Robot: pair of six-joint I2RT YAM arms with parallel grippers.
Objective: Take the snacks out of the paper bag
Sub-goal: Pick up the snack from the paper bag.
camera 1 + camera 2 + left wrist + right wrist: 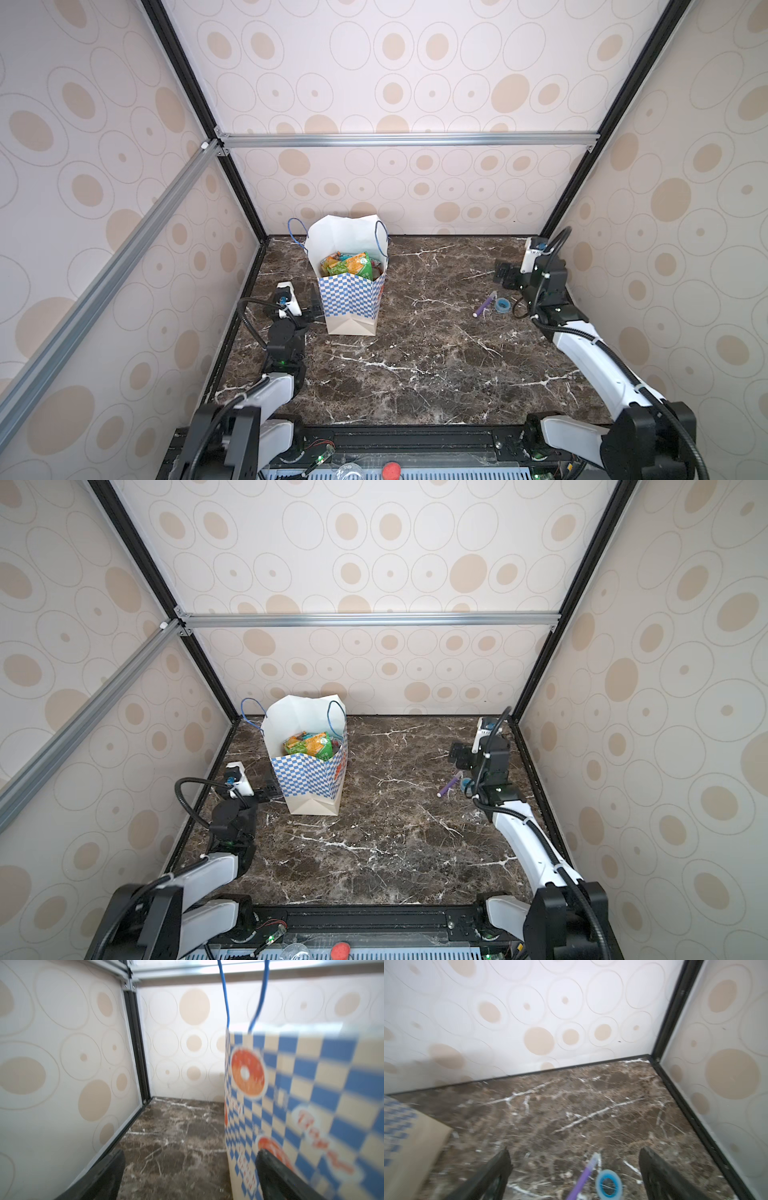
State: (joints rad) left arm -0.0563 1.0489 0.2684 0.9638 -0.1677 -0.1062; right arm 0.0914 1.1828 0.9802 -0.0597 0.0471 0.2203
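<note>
The dark marble counter [415, 374] carries the paper bag [351, 299] near its back left corner, standing upright with its long axis vertical and its mouth open to the top. The snacks [351, 266] sit heaped inside, just below the rim, all of them in the bag and none out on the counter. The left gripper [190, 1153] is the nearer tool: it sits low beside the bag's left side, down by the checkered band, so the snacks lie above it and over the rim. Its jaws stand wide apart and hold nothing; one finger lies against or just beside the bag, and I cannot tell which. I judge it must rise over the rim before reaching down. The right gripper [575, 1150] hangs well apart by the right edge, spread wide and empty, above a purple pen [583, 1176] and a blue tape roll [609, 1183]. The middle and front of the counter give room to set packets down
</note>
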